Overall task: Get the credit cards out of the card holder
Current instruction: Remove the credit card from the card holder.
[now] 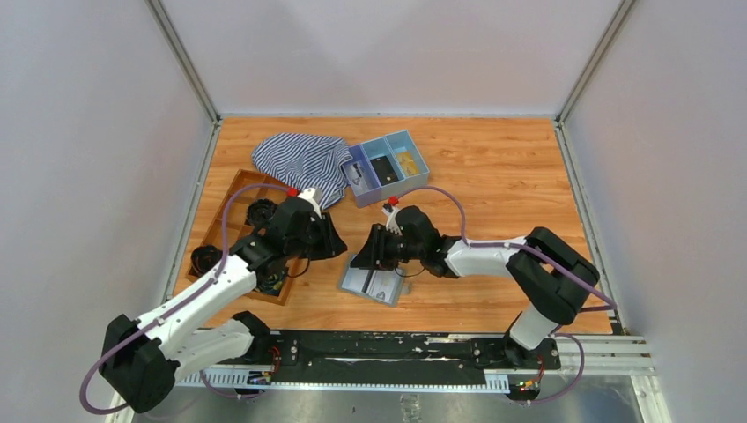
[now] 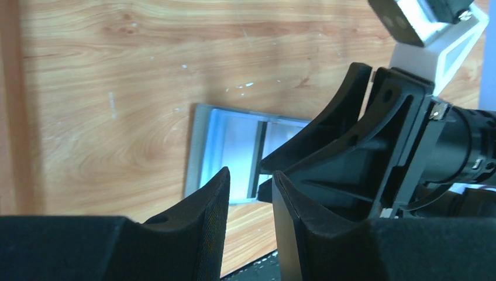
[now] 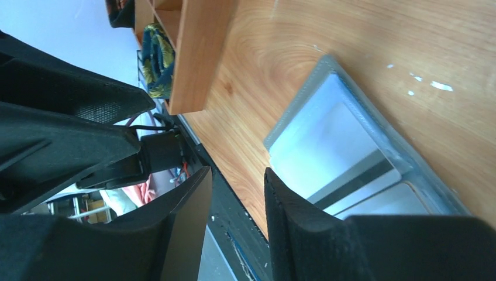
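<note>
While open, one card holder [image 1: 374, 286] lies.

left arm [image 1: 198, 295] coming in from 7 o'clock, right arm [image 1: 493, 256] from 4. left gripper [image 1: 333, 238] and right gripper [image 1: 361, 253] nose to nose, both low, jaws cracked slightly apart.

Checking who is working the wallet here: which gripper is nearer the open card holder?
Right. The right gripper is over the far edge of the card holder; the left gripper is off the holder, further left and back.
</note>
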`<state>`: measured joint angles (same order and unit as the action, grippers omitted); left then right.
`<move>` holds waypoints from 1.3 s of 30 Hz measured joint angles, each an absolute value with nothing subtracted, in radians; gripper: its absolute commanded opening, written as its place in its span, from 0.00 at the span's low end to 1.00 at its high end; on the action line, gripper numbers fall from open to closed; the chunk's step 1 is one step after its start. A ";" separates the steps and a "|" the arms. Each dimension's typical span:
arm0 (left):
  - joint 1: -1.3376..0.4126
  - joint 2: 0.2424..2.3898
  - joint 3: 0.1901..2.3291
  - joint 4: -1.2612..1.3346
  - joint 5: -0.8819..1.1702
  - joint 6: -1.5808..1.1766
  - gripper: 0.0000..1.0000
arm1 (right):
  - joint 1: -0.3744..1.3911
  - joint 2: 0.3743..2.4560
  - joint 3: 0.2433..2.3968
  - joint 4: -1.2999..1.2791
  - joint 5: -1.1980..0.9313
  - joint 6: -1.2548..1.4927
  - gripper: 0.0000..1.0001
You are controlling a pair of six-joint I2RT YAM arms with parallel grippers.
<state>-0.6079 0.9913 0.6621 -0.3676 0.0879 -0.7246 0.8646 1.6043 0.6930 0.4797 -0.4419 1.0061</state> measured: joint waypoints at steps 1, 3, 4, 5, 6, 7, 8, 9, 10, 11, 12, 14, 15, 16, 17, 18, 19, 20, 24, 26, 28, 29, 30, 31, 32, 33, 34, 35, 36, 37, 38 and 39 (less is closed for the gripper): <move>-0.607 0.982 0.673 -0.394 0.073 -0.712 0.37 | 0.865 1.611 0.704 0.480 -0.450 1.005 0.43; -0.607 0.964 0.677 -0.427 0.058 -0.692 0.36 | 0.865 1.605 0.712 0.477 -0.458 0.999 0.43; -0.606 0.957 0.677 -0.443 0.056 -0.683 0.36 | 0.865 1.589 0.712 0.464 -0.459 0.994 0.43; -0.606 0.953 0.677 -0.455 0.057 -0.676 0.37 | 0.865 1.575 0.711 0.455 -0.456 0.991 0.43; -0.606 0.953 0.677 -0.459 0.060 -0.669 0.37 | 0.863 1.552 0.704 0.447 -0.453 0.987 0.43; -0.606 0.953 0.677 -0.459 0.068 -0.663 0.37 | 0.859 1.526 0.689 0.445 -0.450 0.984 0.42; -0.605 0.956 0.676 -0.457 0.079 -0.661 0.37 | 0.852 1.495 0.666 0.443 -0.448 0.982 0.41; -0.605 0.960 0.673 -0.451 0.091 -0.660 0.37 | 0.845 1.464 0.639 0.442 -0.445 0.982 0.41; -0.605 0.966 0.671 -0.447 0.103 -0.660 0.37 | 0.837 1.441 0.614 0.441 -0.442 0.982 0.41; -0.605 0.979 0.666 -0.434 0.122 -0.661 0.37 | 0.824 1.414 0.577 0.440 -0.434 0.983 0.40; -0.605 0.993 0.660 -0.419 0.136 -0.661 0.37 | 0.816 1.399 0.549 0.438 -0.427 0.985 0.40; -0.605 1.037 0.643 -0.388 0.165 -0.664 0.37 | 0.805 1.389 0.504 0.434 -0.414 0.998 0.39; -0.605 1.059 0.635 -0.377 0.175 -0.665 0.37 | 0.803 1.392 0.485 0.434 -0.410 1.008 0.39; -0.605 1.085 0.625 -0.361 0.184 -0.666 0.37 | 0.803 1.396 0.471 0.437 -0.407 1.019 0.39; -0.605 1.109 0.615 -0.349 0.192 -0.670 0.37 | 0.803 1.400 0.461 0.440 -0.406 1.028 0.39; -0.605 1.133 0.604 -0.331 0.200 -0.674 0.37 | 0.802 1.407 0.453 0.448 -0.405 1.038 0.39; -0.605 1.156 0.589 -0.307 0.208 -0.681 0.37 | 0.802 1.417 0.449 0.455 -0.402 1.050 0.39; -0.605 1.174 0.579 -0.291 0.215 -0.686 0.37 | 0.802 1.428 0.449 0.463 -0.400 1.060 0.39; -0.605 1.251 0.554 -0.222 0.245 -0.700 0.36 | 0.802 1.478 0.449 0.516 -0.393 1.091 0.38; -0.605 1.282 0.546 -0.191 0.257 -0.708 0.36 | 0.802 1.506 0.449 0.542 -0.393 1.107 0.38; -0.605 1.307 0.537 -0.162 0.271 -0.714 0.36 | 0.802 1.539 0.449 0.574 -0.395 1.127 0.36; -0.605 1.315 0.535 -0.151 0.275 -0.716 0.36 | 0.802 1.554 0.449 0.593 -0.398 1.136 0.36; -0.605 1.324 0.530 -0.135 0.282 -0.718 0.36 | 0.802 1.565 0.449 0.609 -0.400 1.143 0.36; -0.605 1.330 0.528 -0.127 0.287 -0.720 0.36 | 0.802 1.576 0.449 0.626 -0.401 1.152 0.35; -0.605 1.335 0.525 -0.115 0.294 -0.724 0.36 | 0.802 1.585 0.449 0.641 -0.401 1.160 0.35; -0.605 1.337 0.523 -0.104 0.300 -0.728 0.36 | 0.802 1.592 0.449 0.652 -0.401 1.165 0.35; -0.605 1.338 0.519 -0.091 0.307 -0.733 0.36 | 0.802 1.600 0.449 0.665 -0.401 1.171 0.35; -0.605 1.340 0.514 -0.076 0.312 -0.736 0.36 | 0.802 1.607 0.449 0.676 -0.401 1.178 0.34; -0.605 1.340 0.508 -0.067 0.318 -0.739 0.36 | 0.802 1.614 0.449 0.688 -0.401 1.184 0.32; -0.605 1.340 0.504 -0.057 0.323 -0.742 0.36 | 0.802 1.620 0.449 0.697 -0.401 1.188 0.30; -0.605 1.341 0.501 -0.053 0.326 -0.744 0.36 | 0.802 1.625 0.449 0.704 -0.402 1.192 0.27; -0.605 1.341 0.498 -0.046 0.330 -0.744 0.36 | 0.802 1.630 0.448 0.712 -0.400 1.195 0.25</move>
